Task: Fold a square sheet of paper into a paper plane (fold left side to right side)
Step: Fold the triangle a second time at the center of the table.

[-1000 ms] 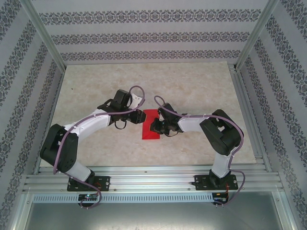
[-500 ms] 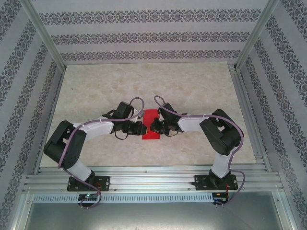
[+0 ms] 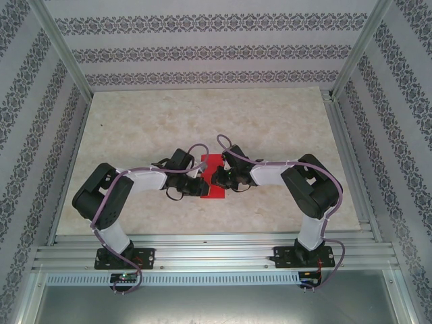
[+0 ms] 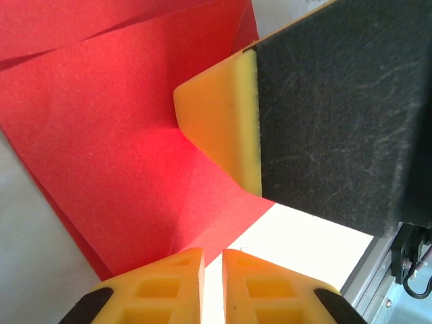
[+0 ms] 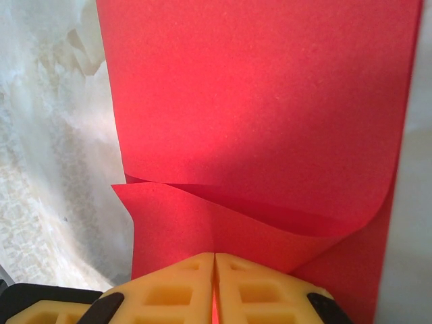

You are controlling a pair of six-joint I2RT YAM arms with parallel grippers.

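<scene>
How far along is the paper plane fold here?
Done: the red paper lies as a narrow doubled strip, not a square. In hand: the right hand looks shut on a curled-up flap; the left hand, nearly closed, sits at the paper's left edge. Left: no pointed nose or wings show yet.

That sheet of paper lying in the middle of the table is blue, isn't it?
No, the colour is wrong. The sheet of paper lying in the middle of the table is bright red, not blue. The top external view shows it, and both wrist views show the same red up close.
</scene>
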